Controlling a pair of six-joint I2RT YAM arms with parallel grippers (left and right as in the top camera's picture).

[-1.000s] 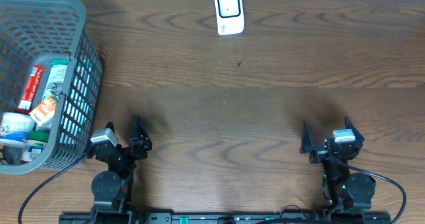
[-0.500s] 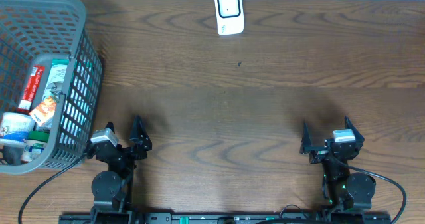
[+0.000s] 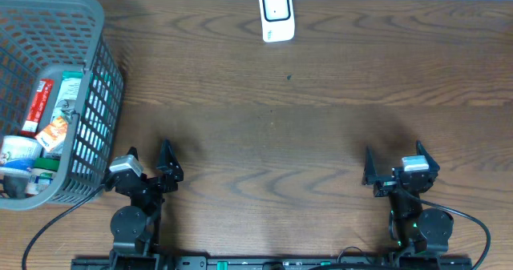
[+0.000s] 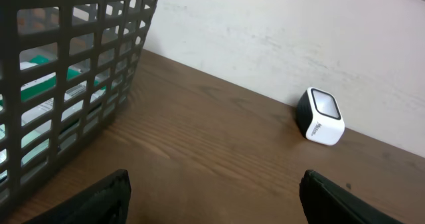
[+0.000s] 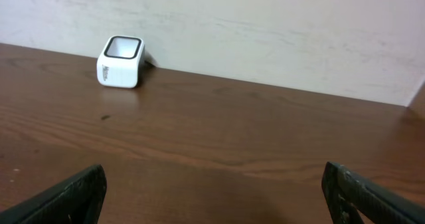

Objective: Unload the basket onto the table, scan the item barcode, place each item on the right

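Near edge: L gripper [image 3: 149, 156] and R gripper [image 3: 393, 156], jaws wide open, empty. Mid-left: basket [image 3: 103, 94] w/ items [image 3: 50, 122] inside. Far: scanner [image 3: 276, 14]. Step, I judge: pre-pick. Next I'd send L arm into basket for one item.

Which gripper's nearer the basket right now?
Left. The left gripper sits right beside the basket, at its near corner; the right gripper is far across the table from it.
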